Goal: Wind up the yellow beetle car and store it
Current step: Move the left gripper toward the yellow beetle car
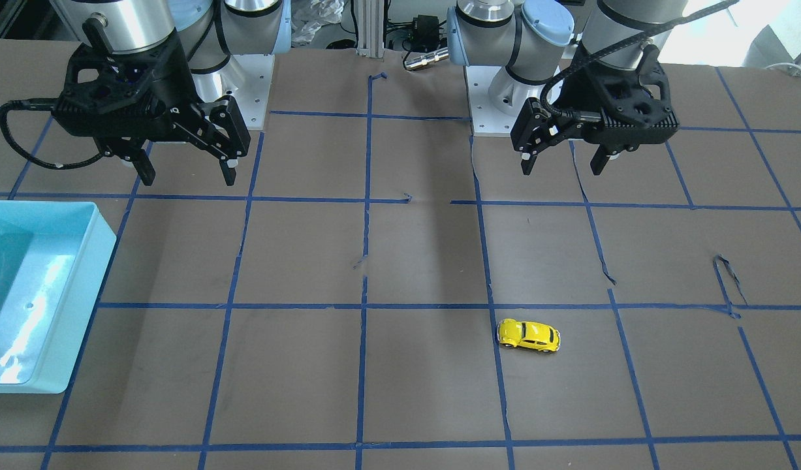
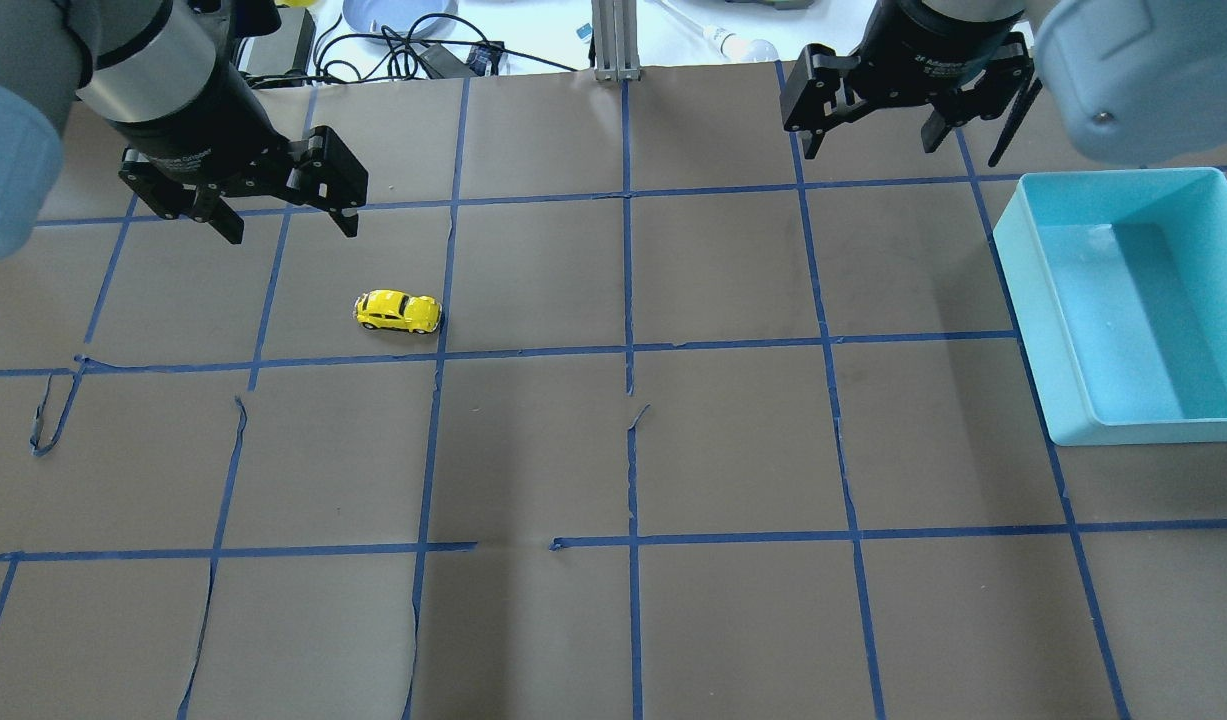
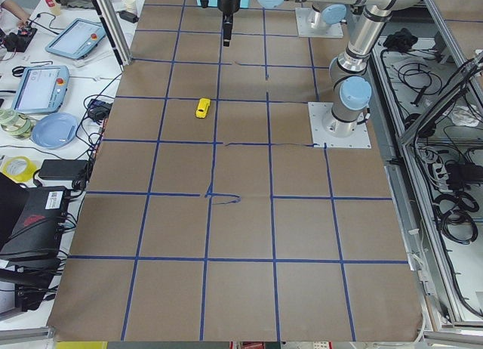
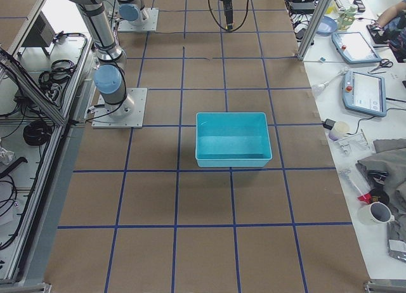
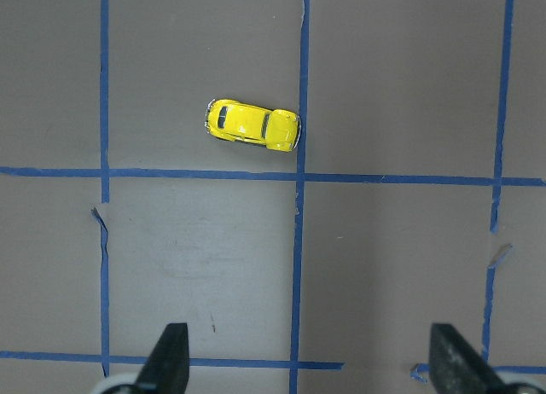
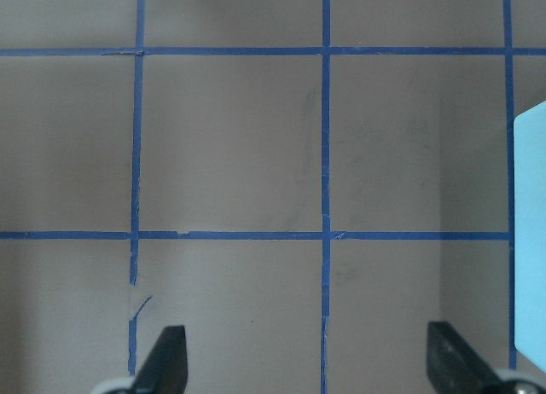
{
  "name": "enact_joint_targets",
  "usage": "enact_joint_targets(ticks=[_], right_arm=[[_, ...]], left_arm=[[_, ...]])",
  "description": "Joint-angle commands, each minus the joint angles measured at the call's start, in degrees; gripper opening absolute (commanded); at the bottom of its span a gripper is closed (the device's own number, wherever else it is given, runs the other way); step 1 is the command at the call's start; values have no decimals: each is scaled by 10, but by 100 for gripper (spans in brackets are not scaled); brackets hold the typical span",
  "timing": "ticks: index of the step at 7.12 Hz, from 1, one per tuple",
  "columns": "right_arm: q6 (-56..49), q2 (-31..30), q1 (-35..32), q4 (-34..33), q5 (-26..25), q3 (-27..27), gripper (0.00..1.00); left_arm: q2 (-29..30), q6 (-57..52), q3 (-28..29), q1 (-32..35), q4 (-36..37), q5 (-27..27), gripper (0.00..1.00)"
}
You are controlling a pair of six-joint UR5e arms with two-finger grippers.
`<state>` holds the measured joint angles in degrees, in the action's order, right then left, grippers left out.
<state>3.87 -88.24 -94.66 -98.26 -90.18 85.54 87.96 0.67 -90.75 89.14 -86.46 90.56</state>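
Left gripper (image 5: 307, 364) spread, empty | right gripper (image 6: 307, 364) likewise | yellow beetle car (image 5: 252, 125) upper centre-left: centre over, pinch flanks

The front-facing view looks steeply down across the tabletop (image 1: 426, 261), robot bases (image 1: 485, 117) at its top edge. The overhead view looks forward and down from behind the robot. Both side views look along the tabletop from its ends, farther off. Each wrist view looks straight down, fingers (image 5: 171, 360) at its lower edge. Overhead, front-facing, left-side and left wrist views share the yellow beetle car (image 2: 398, 312).
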Motion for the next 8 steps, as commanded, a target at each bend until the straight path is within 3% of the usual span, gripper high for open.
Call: enact_joint_targets(ticks=[1,8], right_arm=[[0,0,0,0,1,1,100],[0,0,0,-1,1,1,100]], left_arm=[[2,-1,0,-1,4,-1,100],[28,-25,8,0,37,-4,100]])
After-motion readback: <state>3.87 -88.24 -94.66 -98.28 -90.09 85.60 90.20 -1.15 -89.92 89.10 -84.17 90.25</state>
